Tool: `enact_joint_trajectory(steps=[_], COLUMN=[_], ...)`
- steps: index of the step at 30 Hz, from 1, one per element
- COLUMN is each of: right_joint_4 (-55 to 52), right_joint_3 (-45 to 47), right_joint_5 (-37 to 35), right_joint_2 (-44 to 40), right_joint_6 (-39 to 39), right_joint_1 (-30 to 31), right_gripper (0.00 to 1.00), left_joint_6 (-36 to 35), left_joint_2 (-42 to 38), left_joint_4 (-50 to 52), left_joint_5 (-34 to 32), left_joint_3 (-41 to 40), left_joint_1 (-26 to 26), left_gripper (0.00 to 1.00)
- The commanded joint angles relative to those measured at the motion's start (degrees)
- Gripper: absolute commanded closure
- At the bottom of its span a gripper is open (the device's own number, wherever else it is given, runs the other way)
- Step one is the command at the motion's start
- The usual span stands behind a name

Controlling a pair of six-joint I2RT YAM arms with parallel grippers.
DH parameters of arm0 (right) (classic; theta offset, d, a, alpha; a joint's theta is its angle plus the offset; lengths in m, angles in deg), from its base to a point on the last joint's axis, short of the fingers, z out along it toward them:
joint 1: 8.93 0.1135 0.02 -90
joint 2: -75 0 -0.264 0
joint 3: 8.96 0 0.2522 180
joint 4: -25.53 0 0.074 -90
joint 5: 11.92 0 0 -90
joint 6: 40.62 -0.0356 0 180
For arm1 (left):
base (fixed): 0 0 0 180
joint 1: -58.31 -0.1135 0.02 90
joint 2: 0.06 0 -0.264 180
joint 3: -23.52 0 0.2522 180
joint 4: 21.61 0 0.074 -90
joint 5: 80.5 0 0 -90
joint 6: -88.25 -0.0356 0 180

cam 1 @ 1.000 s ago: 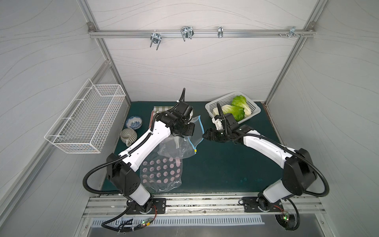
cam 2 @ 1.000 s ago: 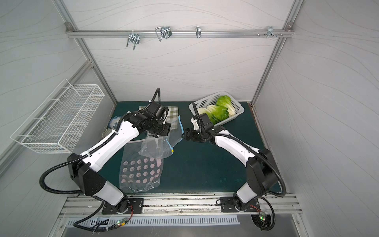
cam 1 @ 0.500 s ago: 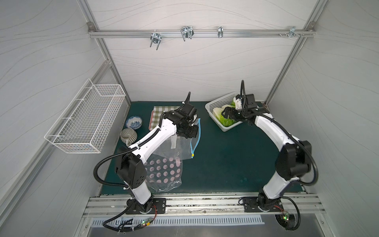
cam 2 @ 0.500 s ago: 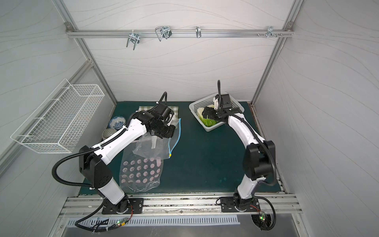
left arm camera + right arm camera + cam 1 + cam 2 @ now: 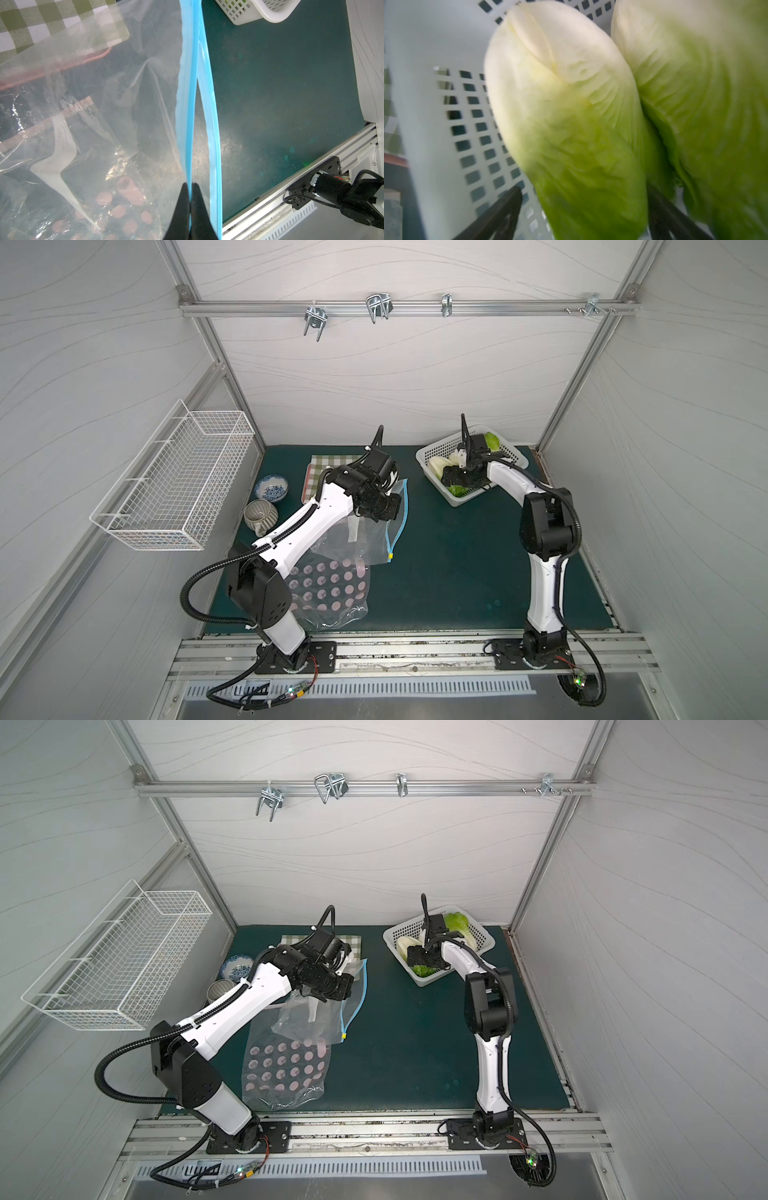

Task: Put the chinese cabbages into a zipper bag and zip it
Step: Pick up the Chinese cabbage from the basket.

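Observation:
The chinese cabbages [image 5: 438, 464] [image 5: 403, 946] lie in a white perforated basket [image 5: 465, 502] [image 5: 482, 934] at the back right. My right gripper [image 5: 457, 479] [image 5: 417, 959] [image 5: 584, 189] is down in the basket, open, its jaws either side of one cabbage [image 5: 571, 124]. One finger [image 5: 502, 212] stands clear of it; the opposite one sits wedged against a second cabbage [image 5: 695, 104]. My left gripper [image 5: 392, 506] [image 5: 345, 986] [image 5: 190, 184] is shut on the blue zip strip [image 5: 190, 104] of the clear zipper bag [image 5: 374, 531] [image 5: 316, 1019], holding its mouth up and slightly parted.
A clear bag with pink dots [image 5: 328, 589] lies under the zipper bag near the front. A checked cloth [image 5: 328, 464], a blue patterned bowl [image 5: 272, 489] and a ribbed cup [image 5: 260, 516] sit at the back left. A wire basket [image 5: 178, 481] hangs on the left wall.
My right arm swung from beside the bag's mouth back to the basket and lowered around a cabbage. The left gripper kept its hold on the zip strip and shifted slightly.

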State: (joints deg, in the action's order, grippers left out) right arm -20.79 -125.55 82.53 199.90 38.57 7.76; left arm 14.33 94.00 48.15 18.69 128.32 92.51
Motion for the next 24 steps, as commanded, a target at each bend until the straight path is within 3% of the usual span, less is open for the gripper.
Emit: enact_joint_trajectory(steps=[1, 3, 6, 9, 12, 24], right_joint_4=[-2.56, -0.57, 3.28, 3.55, 4.24, 5.25], right_joint_3=[0.59, 2.23, 5.19, 6.11, 8.08, 13.68], right_joint_5=[0.20, 1.68, 2.59, 3.08, 4.99, 12.38], right_joint_2=[0.83, -2.22, -8.57, -12.93, -17.03, -26.65], right_joint_6=[-1.52, -2.35, -2.66, -3.17, -4.75, -10.55], right_joint_1=[0.06, -0.29, -0.25, -0.34, -0.35, -1.43], right_gripper=[0.21, 0.29, 0.55, 0.71, 0.77, 0.82], left_joint_6=[-0.86, -1.12, -1.46, -1.60, -1.05, 0.01], left_joint_2=[-2.38, -2.74, -3.09, -3.99, -5.56, -5.66], left_joint_4=[-0.46, -0.37, -0.29, -0.01, -0.82, -2.01], left_joint_5=[0.71, 0.56, 0.04, -0.70, -0.66, 1.48], left_joint_3=[0.39, 0.37, 0.36, 0.72, 0.33, -0.42], left_joint_1=[0.10, 0.08, -0.01, -0.87, -1.82, -1.83], left_gripper=[1.00, 1.00, 1.00, 1.00, 1.00, 1.00])
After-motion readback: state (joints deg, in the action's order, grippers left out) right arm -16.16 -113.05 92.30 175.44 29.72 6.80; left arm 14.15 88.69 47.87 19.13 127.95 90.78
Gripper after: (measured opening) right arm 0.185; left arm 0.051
